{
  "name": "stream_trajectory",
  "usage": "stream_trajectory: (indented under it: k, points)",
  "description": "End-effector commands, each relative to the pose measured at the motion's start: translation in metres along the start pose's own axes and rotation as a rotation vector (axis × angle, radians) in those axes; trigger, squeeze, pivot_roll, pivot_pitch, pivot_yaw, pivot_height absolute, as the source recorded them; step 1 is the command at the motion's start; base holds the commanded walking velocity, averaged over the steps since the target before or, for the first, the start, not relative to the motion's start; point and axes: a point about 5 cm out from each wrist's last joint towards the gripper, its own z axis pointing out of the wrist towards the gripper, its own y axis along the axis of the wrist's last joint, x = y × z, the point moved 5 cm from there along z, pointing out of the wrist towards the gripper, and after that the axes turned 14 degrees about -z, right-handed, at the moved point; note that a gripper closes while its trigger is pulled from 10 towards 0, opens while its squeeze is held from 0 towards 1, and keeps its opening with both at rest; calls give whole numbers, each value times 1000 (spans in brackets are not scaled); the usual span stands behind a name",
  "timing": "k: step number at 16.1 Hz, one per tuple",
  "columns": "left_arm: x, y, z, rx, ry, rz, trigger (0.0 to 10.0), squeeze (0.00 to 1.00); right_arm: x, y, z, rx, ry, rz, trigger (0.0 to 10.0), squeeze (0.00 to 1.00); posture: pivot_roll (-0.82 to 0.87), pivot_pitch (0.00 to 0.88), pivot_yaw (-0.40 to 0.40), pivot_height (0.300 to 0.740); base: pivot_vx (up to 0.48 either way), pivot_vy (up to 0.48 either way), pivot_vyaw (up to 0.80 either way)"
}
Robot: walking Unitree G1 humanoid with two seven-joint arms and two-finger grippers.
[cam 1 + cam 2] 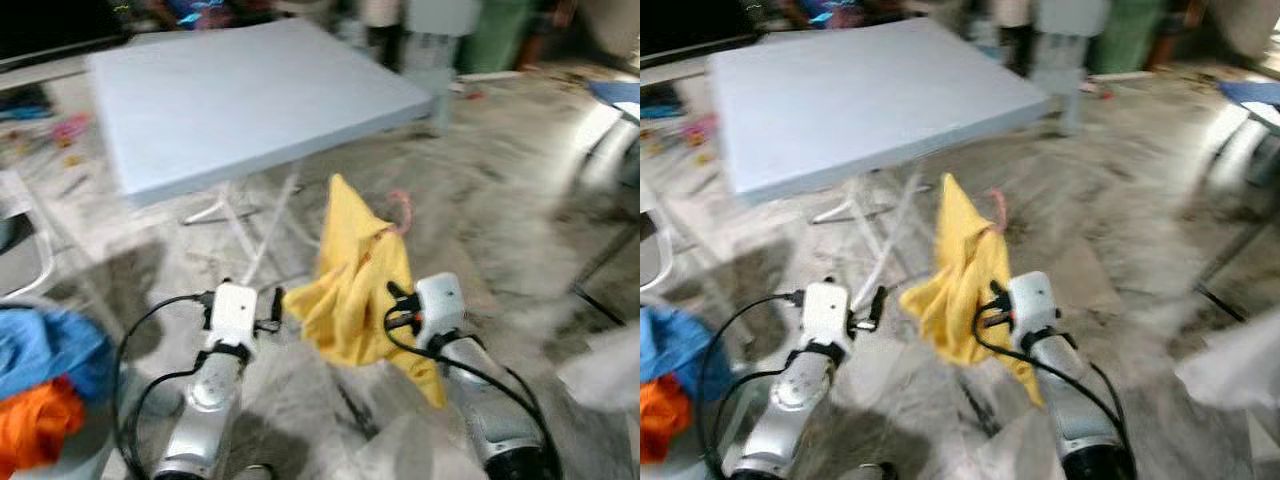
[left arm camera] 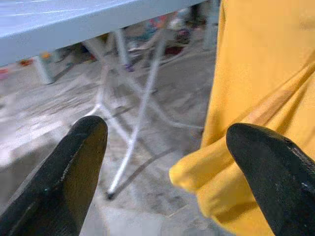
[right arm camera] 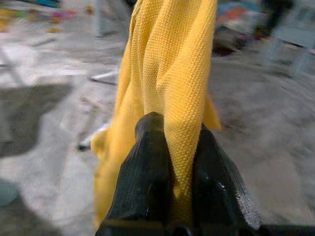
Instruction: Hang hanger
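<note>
A yellow garment hangs in front of me over the floor, draped on a hanger whose pink hook pokes out near its top. My right gripper is shut on a fold of the yellow fabric, with both black fingers pressed against it. My left gripper is open just to the left of the garment's lower edge, nothing between its fingers. In the eye views, the left gripper and right gripper are raised side by side. The picture is blurred.
A light blue folding table on white legs stands ahead to the left. A basket of blue and orange clothes sits at my lower left. Dark metal legs and a blue surface are on the right.
</note>
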Motion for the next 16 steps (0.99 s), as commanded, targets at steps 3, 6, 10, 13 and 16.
stream_trajectory:
  k: [3, 6, 10, 13, 16]
  points:
    - [-7, -3, 1, 7, -18, 17, 10000, 0, -3, 23, 3, -87, 5, -32, 10000, 0, 42, 58, -10, 740, 0, 0, 800]
    - [-8, -4, 3, 18, -28, 23, 10000, 0, -4, 21, 2, -80, 11, -37, 10000, 0, 38, 61, -10, 740, 0, 0, 800]
    - [-5, 1, 10, 6, -27, 28, 10000, 0, -8, 17, -1, -66, 10, -42, 10000, 0, 27, 67, -7, 740, 0, 0, 753]
    - [-9, 3, 11, -8, -56, 29, 10000, 0, -8, 16, -3, -66, 11, -17, 10000, 0, 26, 69, -6, 740, 0, 0, 0]
    - [-16, 7, 12, -34, -96, 8, 10000, 0, -5, 22, -9, -95, 39, 11, 10000, 0, 25, 71, -8, 740, 0, 0, 0]
